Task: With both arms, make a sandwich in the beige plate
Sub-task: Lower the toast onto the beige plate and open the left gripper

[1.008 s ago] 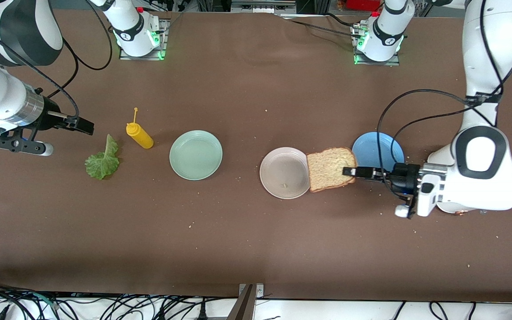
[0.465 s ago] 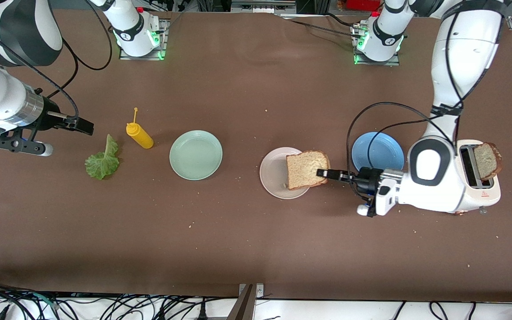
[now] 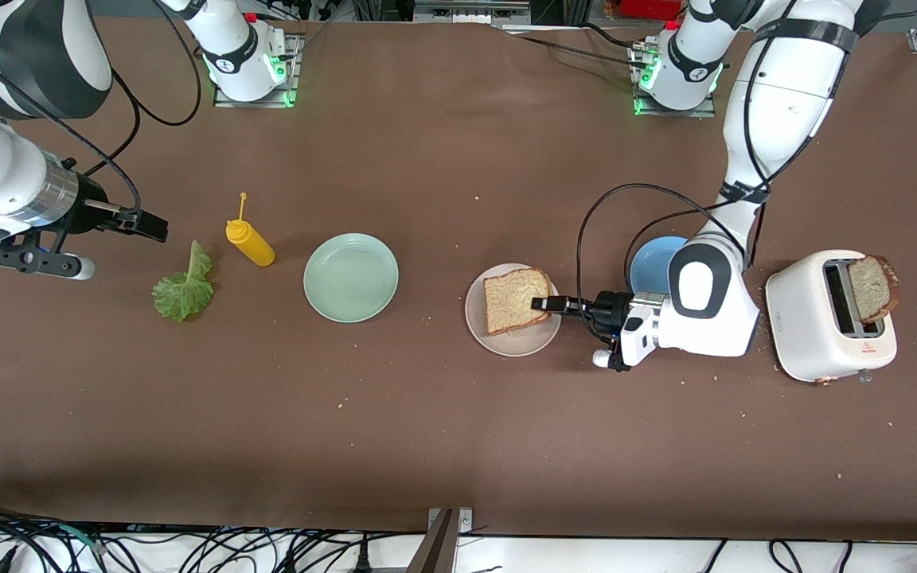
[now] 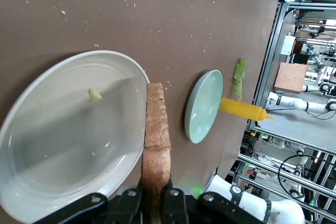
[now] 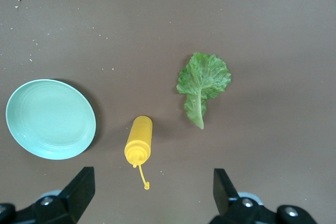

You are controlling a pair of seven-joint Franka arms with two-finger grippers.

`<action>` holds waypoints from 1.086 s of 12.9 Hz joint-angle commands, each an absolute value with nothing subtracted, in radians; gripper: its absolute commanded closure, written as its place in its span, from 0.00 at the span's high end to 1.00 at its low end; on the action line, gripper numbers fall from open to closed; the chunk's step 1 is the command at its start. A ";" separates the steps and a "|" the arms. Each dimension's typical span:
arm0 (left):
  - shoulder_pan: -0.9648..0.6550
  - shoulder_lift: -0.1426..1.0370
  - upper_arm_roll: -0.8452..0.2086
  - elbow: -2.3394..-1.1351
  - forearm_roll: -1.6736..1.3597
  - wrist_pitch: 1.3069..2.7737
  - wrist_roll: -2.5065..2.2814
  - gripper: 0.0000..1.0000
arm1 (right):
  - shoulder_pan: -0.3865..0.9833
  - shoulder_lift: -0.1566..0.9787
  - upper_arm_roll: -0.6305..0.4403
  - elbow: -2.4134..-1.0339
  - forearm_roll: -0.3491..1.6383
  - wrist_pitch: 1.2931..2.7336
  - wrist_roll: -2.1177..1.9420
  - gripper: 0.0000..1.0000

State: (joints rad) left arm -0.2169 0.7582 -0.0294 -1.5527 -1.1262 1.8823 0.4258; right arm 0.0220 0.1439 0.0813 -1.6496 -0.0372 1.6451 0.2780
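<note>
Currently left gripper (image 3: 542, 303) is clamping a toast slice (image 3: 515, 299) over the beige plate (image 3: 511, 341), while right gripper (image 3: 158, 226), fingers wide, is waiting empty above the table near the lettuce.

My arms (image 3: 777, 103) are glossy white with dark bands and silver wrist sections — black cables loop along them, green lights glow at my bases (image 3: 251, 72), and my grippers are black

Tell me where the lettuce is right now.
The lettuce lies on the table at the right arm's end, beside the mustard bottle, slightly nearer the front camera.
</note>
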 commanded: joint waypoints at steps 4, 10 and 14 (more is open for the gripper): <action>-0.262 0.770 -0.018 -1.585 -1.169 1.943 0.477 0.00 | 0.025 0.137 0.074 -1.660 -0.043 1.652 0.268 1.00; -0.253 0.802 -0.012 -1.589 -1.152 1.974 0.643 1.00 | 0.026 0.137 0.075 -1.660 -0.043 1.652 0.268 1.00; -0.227 0.796 0.017 -1.589 -1.103 1.973 0.643 1.00 | 0.025 0.137 0.075 -1.660 -0.043 1.652 0.268 1.00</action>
